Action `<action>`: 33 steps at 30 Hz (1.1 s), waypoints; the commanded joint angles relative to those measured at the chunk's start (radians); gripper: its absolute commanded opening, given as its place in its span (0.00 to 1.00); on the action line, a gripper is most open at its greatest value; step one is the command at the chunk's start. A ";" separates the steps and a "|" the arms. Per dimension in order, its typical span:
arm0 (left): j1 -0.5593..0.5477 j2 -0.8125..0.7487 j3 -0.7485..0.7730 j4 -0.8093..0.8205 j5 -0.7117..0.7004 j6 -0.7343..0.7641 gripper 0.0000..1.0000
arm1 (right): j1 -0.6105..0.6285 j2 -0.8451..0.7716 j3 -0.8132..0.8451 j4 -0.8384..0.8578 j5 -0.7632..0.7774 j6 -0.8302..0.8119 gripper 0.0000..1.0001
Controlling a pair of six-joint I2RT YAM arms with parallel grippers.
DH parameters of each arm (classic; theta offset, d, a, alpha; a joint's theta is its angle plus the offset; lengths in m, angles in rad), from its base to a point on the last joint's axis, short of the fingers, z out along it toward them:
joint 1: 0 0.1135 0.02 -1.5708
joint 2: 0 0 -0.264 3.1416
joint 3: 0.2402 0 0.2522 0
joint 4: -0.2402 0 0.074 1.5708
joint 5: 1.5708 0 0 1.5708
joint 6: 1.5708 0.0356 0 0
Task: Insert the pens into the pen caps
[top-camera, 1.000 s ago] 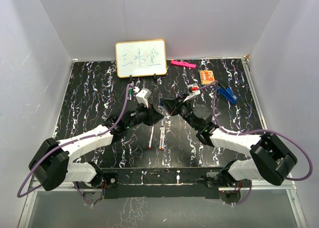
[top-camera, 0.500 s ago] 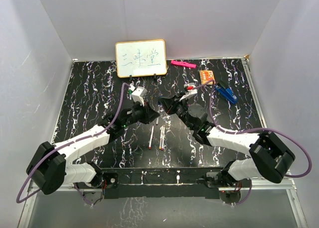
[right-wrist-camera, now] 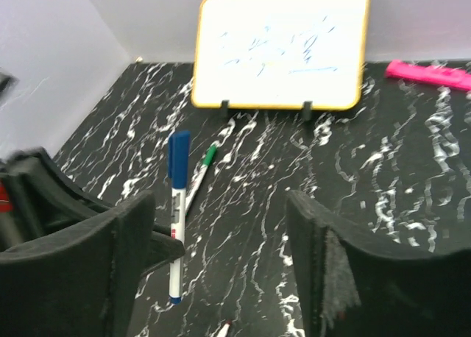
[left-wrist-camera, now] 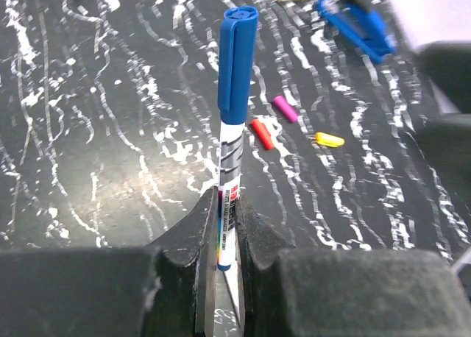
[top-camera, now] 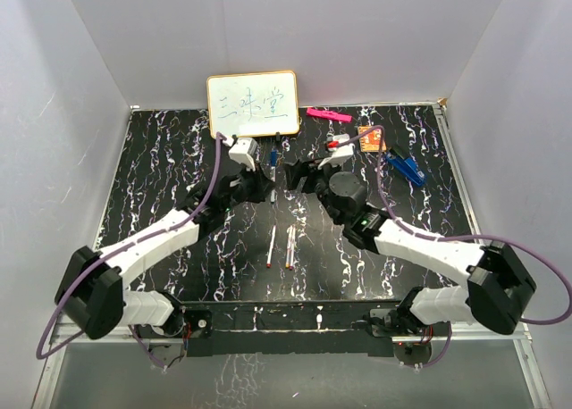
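The left pincer grips the pen low, leaving its end free for the blue cap, already on. The right pincer gapes, empty.

Blue cap, white pen, black white-veined table

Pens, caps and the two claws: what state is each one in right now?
Left gripper: shut on blue pen.
Blue pen: capped.
Right gripper: open, empty.
Green pen: capped, lying flat.
Three pens: uncapped, lying flat.
Red cap, yellow cap, purple cap: loose, on no pen.
Whiteboard: standing, written on.
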 commanded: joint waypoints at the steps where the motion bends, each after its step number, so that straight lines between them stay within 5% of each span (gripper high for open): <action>1: 0.011 0.091 0.099 -0.163 -0.138 0.039 0.00 | -0.008 -0.115 0.046 0.018 0.135 -0.084 0.75; 5: 0.048 0.194 0.168 -0.219 -0.186 0.032 0.00 | -0.009 -0.164 0.011 0.013 0.195 -0.100 0.97; 21: 0.148 0.677 0.593 -0.503 -0.408 0.071 0.05 | -0.010 -0.177 -0.021 -0.067 0.268 -0.089 0.98; 33: 0.183 0.766 0.642 -0.547 -0.429 0.057 0.08 | -0.012 -0.189 -0.042 -0.078 0.284 -0.077 0.98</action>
